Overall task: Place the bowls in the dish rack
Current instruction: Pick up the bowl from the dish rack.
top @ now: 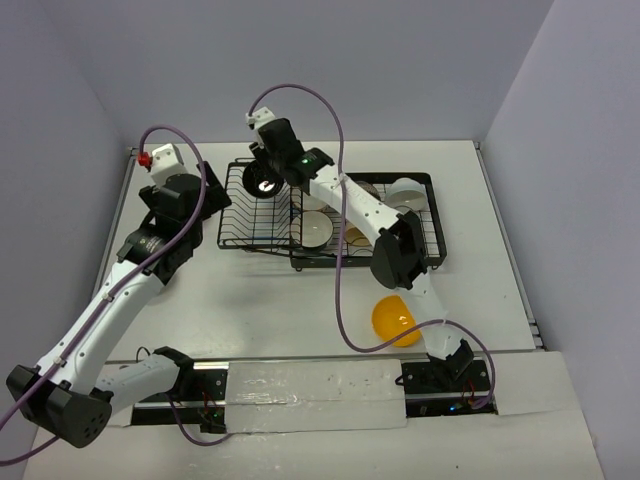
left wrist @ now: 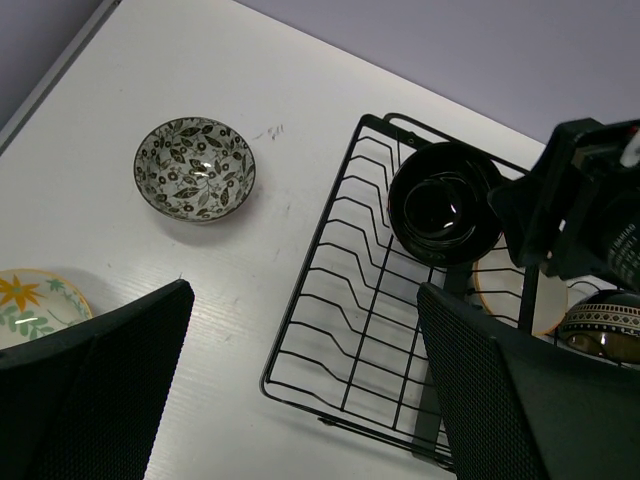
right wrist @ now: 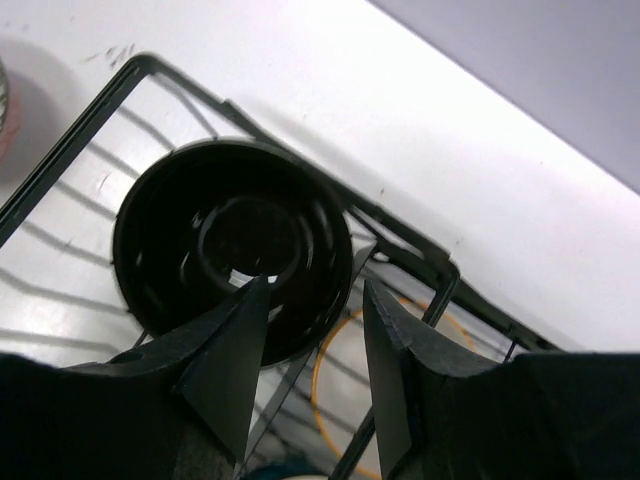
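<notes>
Black wire dish rack [top: 240, 215]: lying across the middle of the table [top: 300, 300], flat slotted section on the left, deeper basket on the right.
Black bowl [right wrist: 190, 230]: sitting mouth-up on the wires at the far corner of the rack's flat section.
Right gripper [right wrist: 315, 290]: hovering over that corner of the rack, fingers standing partly apart and straddling the bowl's near rim, one inside, one outside. Neither is seen pressing it, so it is holding nothing.
Left gripper [left wrist: 300, 395]: hanging wide apart and empty above the table, just left of the rack.
Bowls loaded: a white bowl [top: 405, 188] and a cream bowl [top: 318, 228] are resting in the rack's basket. Others there are partly hidden under the right arm.
Bowls waiting: a leaf-patterned bowl [left wrist: 195, 168] and a flowered bowl [left wrist: 30, 305] are sitting left of the rack, and an orange-yellow bowl [top: 395, 320] is sitting in front of its basket.
Step in hand: judging by the parted fingers, the black bowl is about to be gripped in the rack.
Next move: probably calling for the right gripper to go down and close on the black bowl's rim.
Edges: the rack's border wire is running just behind the black bowl, and a sideways pull is risking a snag on the rim.
Open room: most of the rack's flat section is lying bare in front of the black bowl.
</notes>
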You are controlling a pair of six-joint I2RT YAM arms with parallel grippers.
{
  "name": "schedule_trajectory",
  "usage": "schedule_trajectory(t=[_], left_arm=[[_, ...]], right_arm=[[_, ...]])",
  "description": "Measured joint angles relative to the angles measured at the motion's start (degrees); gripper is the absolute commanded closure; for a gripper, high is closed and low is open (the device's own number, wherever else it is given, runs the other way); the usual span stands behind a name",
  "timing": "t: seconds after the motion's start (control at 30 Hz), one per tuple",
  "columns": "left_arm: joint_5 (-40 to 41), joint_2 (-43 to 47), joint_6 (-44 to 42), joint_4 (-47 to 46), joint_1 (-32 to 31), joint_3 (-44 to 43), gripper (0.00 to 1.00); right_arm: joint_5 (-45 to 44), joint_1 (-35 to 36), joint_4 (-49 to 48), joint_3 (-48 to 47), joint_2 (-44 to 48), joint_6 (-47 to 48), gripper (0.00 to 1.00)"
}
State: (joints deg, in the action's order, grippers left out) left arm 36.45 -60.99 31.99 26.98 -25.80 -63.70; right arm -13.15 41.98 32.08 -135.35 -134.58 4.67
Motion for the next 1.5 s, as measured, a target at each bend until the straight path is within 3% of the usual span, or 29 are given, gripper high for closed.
schedule_trajectory(t=[0.2,0.4,0.53,0.63,0.83,0.93,1.0,1.1,1.17,1.2,1.27,1.5], left_arm=[[-1.22,-0.02,0.0,-0.22,0.0,0.7,0.01],[-2.14,-0.07,-0.02,-0.22,0.0,0.72,0.01],[-2.16,-0.57,-0.04,-0.24,-0.04,0.72,0.01],[-2.19,-1.05,-0.07,-0.26,-0.04,0.72,0.01],[-2.27,-1.66,-0.11,-0.28,-0.04,0.72,0.01],[-2.45,-1.75,-0.28,-0.39,-0.04,0.72,0.01],[-2.6,-1.75,-0.46,-0.48,-0.04,0.72,0.01],[-2.69,-1.75,-0.9,-0.72,-0.04,0.72,0.01],[-2.75,-1.77,-0.94,-0.83,-0.04,0.72,0.01],[-2.75,-1.77,-0.96,-0.85,-0.04,0.72,0.01],[-2.78,-1.77,-1.09,-0.96,-0.04,0.72,0.01],[-2.86,-1.77,-1.14,-1.05,-0.04,0.72,0.01]], right_arm=[[-2.73,-0.81,-2.93,-1.18,-3.41,1.14,0.45],[-3.87,-2.03,-5.22,-1.18,-4.98,1.36,0.47],[-3.76,-2.08,-6.4,-1.18,-5.07,1.73,0.66],[-2.84,-1.99,-7.19,-0.96,-5.2,1.7,0.75],[-1.95,-1.97,-9.4,0.37,-5.2,1.81,0.75],[-1.51,-1.97,-10.12,1.11,-5.2,1.7,0.73],[-1.38,-2.03,-10.36,1.57,-5.2,1.55,0.65],[-1.14,-2.21,-10.47,2.34,-5.2,1.36,0.66],[-0.81,-2.34,-10.43,2.69,-5.2,1.16,0.75],[-0.68,-2.36,-10.45,2.75,-5.2,1.09,0.87],[0.22,-2.34,-10.05,2.78,-5.11,0.94,1.0],[0.52,-2.49,-13.35,5.07,-4.11,0.02,1.0]])
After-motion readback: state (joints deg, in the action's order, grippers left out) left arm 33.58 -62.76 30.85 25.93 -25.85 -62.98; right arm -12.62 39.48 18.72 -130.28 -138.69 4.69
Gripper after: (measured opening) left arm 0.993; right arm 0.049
